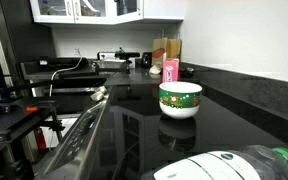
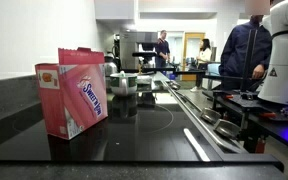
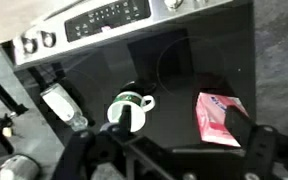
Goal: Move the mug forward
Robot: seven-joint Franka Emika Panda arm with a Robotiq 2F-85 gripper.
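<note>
Since the gripper (image 3: 169, 165) hangs well above the stove with nothing in it, all the risk is in the approach.

Wrist view: jaws look spread wide and empty. The mug (image 3: 130, 109) stands on the black glass cooktop (image 3: 184, 60), with a lying plastic bottle (image 3: 62, 106) to its left and the pink carton (image 3: 219, 118) to its right, both apart from it. The mug is wide, so an off-centre descent probably lands a finger on the rim and tips or skates it.

In an exterior view: mug (image 1: 180, 100) upright, with free surface all round it. Carton (image 1: 170, 69) is farther back, bottle (image 1: 234, 165) near the camera. The surface is glossy, so a loose grip or a nudge could send the mug sliding past target. Can't tell which neighbour sits on the forward line.

In an exterior view: carton (image 2: 74, 92) fills the near left and blocks the spot behind it. I can make the mug out just right of the carton, farther back. Two people stand far back, well apart from the stove; another stands close by the robot.
</note>
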